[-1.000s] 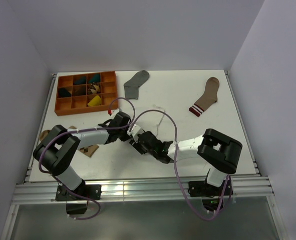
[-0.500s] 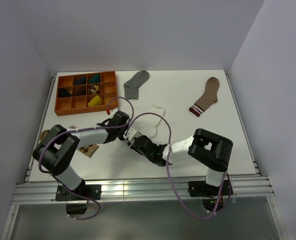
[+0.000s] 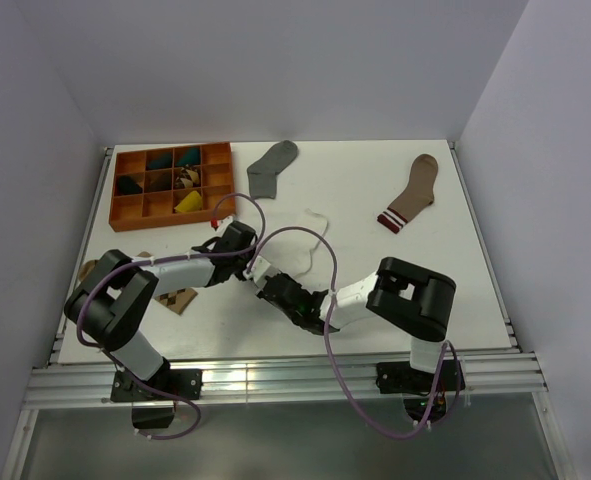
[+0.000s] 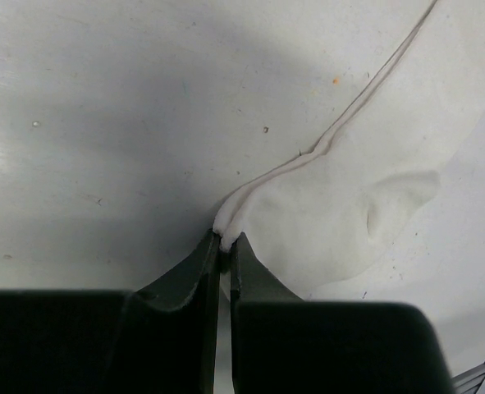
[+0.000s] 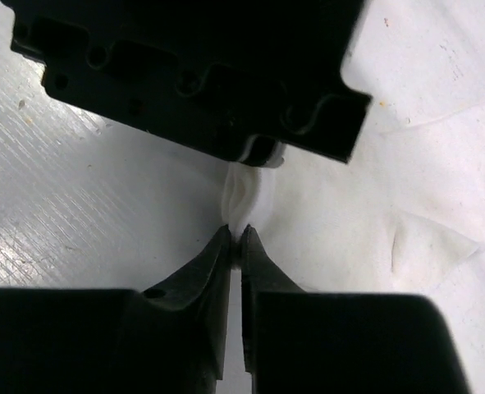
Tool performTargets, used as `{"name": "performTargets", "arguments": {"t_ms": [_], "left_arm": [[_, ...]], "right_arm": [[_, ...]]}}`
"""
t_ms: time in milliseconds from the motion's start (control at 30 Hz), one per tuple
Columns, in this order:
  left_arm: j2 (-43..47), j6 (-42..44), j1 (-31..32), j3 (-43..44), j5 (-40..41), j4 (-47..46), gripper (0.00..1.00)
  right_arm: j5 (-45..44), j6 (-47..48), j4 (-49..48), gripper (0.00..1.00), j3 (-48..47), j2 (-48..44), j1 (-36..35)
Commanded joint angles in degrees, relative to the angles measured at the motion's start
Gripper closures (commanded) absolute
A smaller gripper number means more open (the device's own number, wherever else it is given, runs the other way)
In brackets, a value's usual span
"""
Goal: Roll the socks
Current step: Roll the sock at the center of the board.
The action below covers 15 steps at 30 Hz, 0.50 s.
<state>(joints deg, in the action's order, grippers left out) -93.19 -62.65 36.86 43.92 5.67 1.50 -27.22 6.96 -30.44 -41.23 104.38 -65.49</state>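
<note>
The white sock (image 3: 303, 252) lies flat on the white table between my two arms. My left gripper (image 4: 226, 243) is shut on the sock's edge where its seam ends, with the sock (image 4: 349, 205) spreading to the right. My right gripper (image 5: 240, 235) is shut on a small raised fold of the same sock (image 5: 373, 189), right beside the left gripper's body (image 5: 193, 74). From above, the left gripper (image 3: 252, 266) and the right gripper (image 3: 269, 287) nearly touch. A grey sock (image 3: 273, 165) lies apart at the back.
An orange compartment tray (image 3: 125, 213) holding small dark and yellow items stands at the back left. A brown sock with a striped cuff (image 3: 411, 193) lies at the back right. A diamond-patterned sock (image 3: 180, 299) lies under my left arm. Purple cables loop over the middle.
My right gripper has shut on a fold of the white sock. The left gripper has held its grip in place.
</note>
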Motion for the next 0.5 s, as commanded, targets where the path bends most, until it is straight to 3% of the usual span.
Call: {"name": "performTargets", "arguments": {"t_ms": [0, 67, 300, 467], "left_arm": [[1.96, 0.07, -1.09, -1.47, -0.31, 0.17, 1.0], [2.31, -0.1, -1.62, -1.99, -0.4, -0.09, 1.0], [4.06, -0.01, -3.11, -1.65, -0.31, 0.35, 0.96], [4.86, 0.16, -4.16, -1.38, -0.75, 0.26, 0.83]], "right_arm": [[-0.03, -1.6, 1.96, 0.92, -0.17, 1.18, -0.42], [1.46, -2.91, 2.39, 1.0, 0.19, 0.57, -0.16], [15.07, -10.91, 5.38, 1.0, 1.59, -3.73, 4.58], [29.22, -17.31, 6.18, 1.0, 2.12, -5.94, 11.87]]}}
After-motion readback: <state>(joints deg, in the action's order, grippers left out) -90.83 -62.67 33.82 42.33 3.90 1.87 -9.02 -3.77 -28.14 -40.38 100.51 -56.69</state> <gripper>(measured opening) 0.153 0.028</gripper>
